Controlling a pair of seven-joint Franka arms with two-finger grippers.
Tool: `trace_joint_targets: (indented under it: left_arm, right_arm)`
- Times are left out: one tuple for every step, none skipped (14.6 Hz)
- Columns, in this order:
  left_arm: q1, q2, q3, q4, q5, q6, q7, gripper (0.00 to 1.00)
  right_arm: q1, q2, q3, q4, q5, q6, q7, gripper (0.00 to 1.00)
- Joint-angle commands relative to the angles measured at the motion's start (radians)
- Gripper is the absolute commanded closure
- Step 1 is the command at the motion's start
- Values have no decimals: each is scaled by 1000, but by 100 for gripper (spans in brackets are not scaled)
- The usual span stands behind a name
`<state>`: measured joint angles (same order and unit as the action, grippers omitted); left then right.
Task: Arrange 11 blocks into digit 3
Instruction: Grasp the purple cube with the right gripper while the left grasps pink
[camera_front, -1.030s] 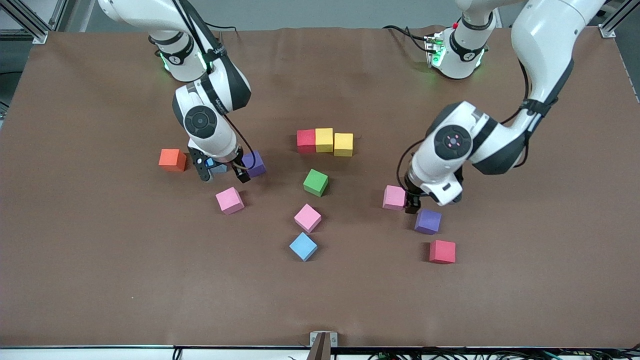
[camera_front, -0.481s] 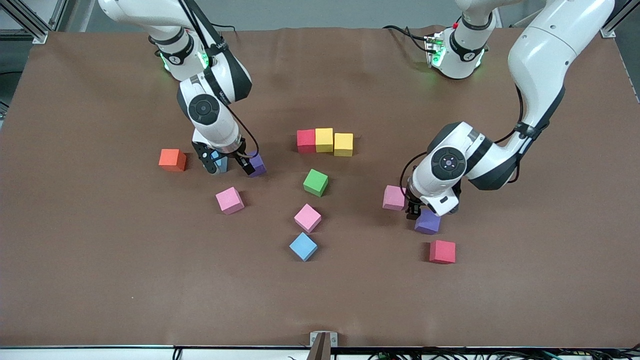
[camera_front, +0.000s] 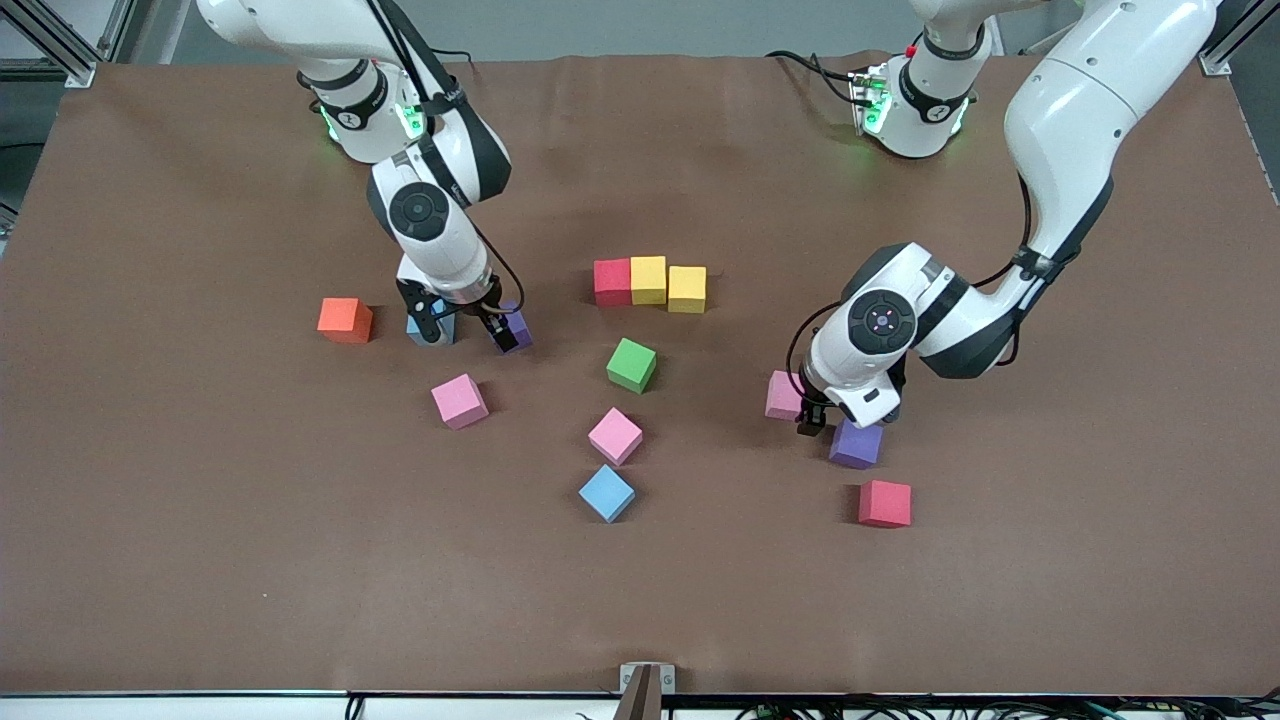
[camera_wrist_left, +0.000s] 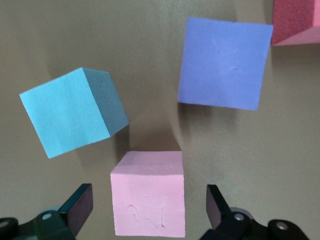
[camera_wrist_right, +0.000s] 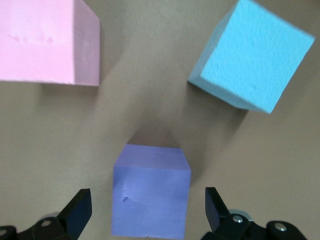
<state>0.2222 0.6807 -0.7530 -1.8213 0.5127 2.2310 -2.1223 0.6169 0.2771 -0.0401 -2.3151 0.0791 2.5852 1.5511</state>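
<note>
Brown mat across the table (camera_front: 200, 560), cubes scattered all over it, and both arms are down among them.

The right gripper (camera_front: 467, 328) hangs low by a purple block (camera_front: 517, 328), fingers spread wide, nothing in them. From the right wrist, that purple block (camera_wrist_right: 150, 192) sits squarely in line between the open fingertips of the right gripper (camera_wrist_right: 147, 202), with a pink block (camera_wrist_right: 42, 42) and a light blue block (camera_wrist_right: 252, 60) lying apart from it. In the front view a light blue block (camera_front: 425, 330) peeks out just under the same gripper, and the orange cube (camera_front: 345, 319) lies beside it, toward the right arm's end of the table.

Over to the left gripper (camera_front: 815, 415): also released, empty, low over a pink block (camera_front: 783, 393). Its wrist camera shows that pink block (camera_wrist_left: 148, 200) framed between the spread fingertips, not touched. A second purple block (camera_front: 855, 443) lies just beside the gripper, and a red block (camera_front: 885, 503) lies nearer the front camera.

Mid-table, a red block (camera_front: 612, 281) and two yellow blocks (camera_front: 648, 279) (camera_front: 687, 288) touch in a row. Nearer the camera come the green block (camera_front: 631, 364), a pink block (camera_front: 615, 435) and a light blue block (camera_front: 606, 492), all loose. One more pink block (camera_front: 460, 400) lies alone near the right gripper.
</note>
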Motion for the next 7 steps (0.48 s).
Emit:
trace_joint_targets:
  left_arm:
    - [-12, 13, 1, -3, 23, 33, -31, 0]
    - [-14, 19, 1, -1, 30, 38, -33, 0]
    - [-14, 25, 1, -1, 36, 38, -33, 0]
    - [-15, 31, 1, -1, 43, 38, -33, 0]
    - [-18, 37, 1, -1, 53, 39, -33, 0]
    - [-20, 45, 1, 0, 58, 39, -33, 0]
    - [-21, 49, 3, 0, 62, 39, -33, 0]
  right_arm:
    - [24, 27, -1, -14, 5, 32, 23, 0]
    - [24, 31, -1, -14, 5, 32, 24, 0]
    - [24, 31, -1, -12, 5, 30, 24, 0]
    - [24, 34, -1, -12, 5, 29, 24, 1]
    - [23, 36, -1, -12, 5, 29, 24, 3]
    - [23, 34, -1, -12, 5, 29, 24, 10]
    - [21, 34, -1, -10, 7, 29, 26, 19]
